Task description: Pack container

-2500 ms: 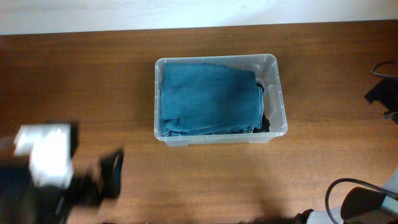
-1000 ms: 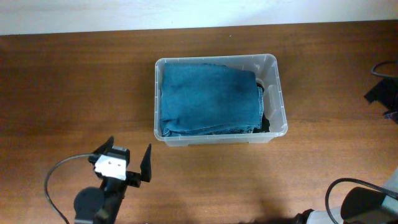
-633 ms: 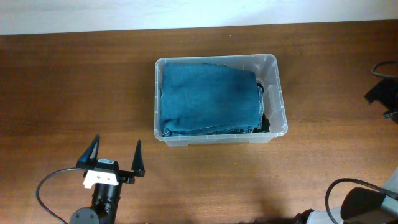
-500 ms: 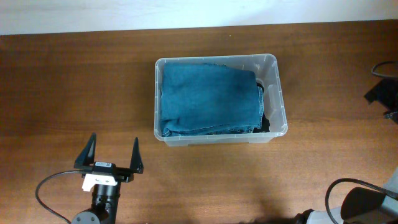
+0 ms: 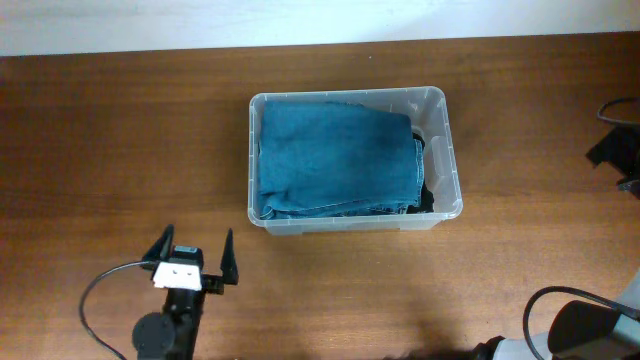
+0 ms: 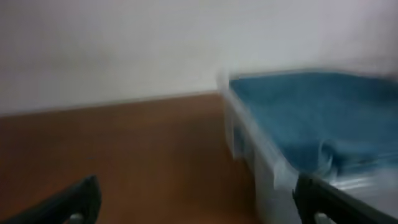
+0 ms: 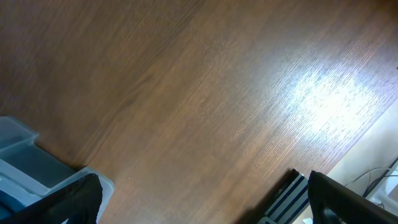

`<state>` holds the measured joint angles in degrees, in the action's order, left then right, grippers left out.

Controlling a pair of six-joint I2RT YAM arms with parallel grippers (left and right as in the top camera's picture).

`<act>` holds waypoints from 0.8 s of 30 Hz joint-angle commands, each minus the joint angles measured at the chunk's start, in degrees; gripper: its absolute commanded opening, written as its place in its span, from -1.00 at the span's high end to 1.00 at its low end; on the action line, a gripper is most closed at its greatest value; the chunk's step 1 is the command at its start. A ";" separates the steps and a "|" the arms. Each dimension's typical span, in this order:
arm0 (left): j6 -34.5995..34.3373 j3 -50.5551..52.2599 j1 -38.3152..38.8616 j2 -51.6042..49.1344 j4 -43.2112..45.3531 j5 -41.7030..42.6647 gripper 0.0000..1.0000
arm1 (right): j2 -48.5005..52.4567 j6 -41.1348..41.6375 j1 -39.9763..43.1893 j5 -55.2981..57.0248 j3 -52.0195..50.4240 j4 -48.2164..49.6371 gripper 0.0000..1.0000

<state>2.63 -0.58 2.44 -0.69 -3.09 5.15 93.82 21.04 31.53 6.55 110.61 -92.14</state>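
Note:
The clear plastic container (image 5: 448, 150) stands at the middle of the wooden table, filled with folded blue denim (image 5: 335, 158). It also shows blurred at the right of the left wrist view (image 6: 267, 168), and a corner shows at the lower left of the right wrist view (image 7: 25, 162). My left gripper (image 5: 194, 259) is open and empty near the table's front edge, to the left and in front of the container, fingers pointing toward the back. My right gripper (image 7: 202, 196) is open and empty above bare wood; its body is only partly seen at the overhead view's right edge.
A dark item (image 5: 436, 165) lies between the denim and the container's right wall. My right gripper and its cable show at the overhead view's right edge. A striped black object (image 7: 287, 199) lies by the table edge in the right wrist view.
My left arm has swung in from the far left, settled near the front edge, and shifted slightly right, its gripper open throughout. The container and denim have not moved.

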 commanded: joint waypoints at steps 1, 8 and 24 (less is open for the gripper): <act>0.90 0.04 -0.37 0.02 -1.18 -0.46 -0.99 | -0.44 0.66 0.37 0.33 0.04 0.04 -0.97; 0.90 0.04 -0.37 0.02 -1.18 -0.46 -0.99 | -0.44 0.66 0.37 0.33 0.04 0.04 -0.97; 0.90 0.04 -0.37 0.02 -1.18 -0.46 -0.99 | -1.42 0.66 0.37 0.33 0.04 0.04 -0.97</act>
<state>2.63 -0.58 2.44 -0.95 -3.70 4.91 93.82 21.06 31.53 6.55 110.61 -92.12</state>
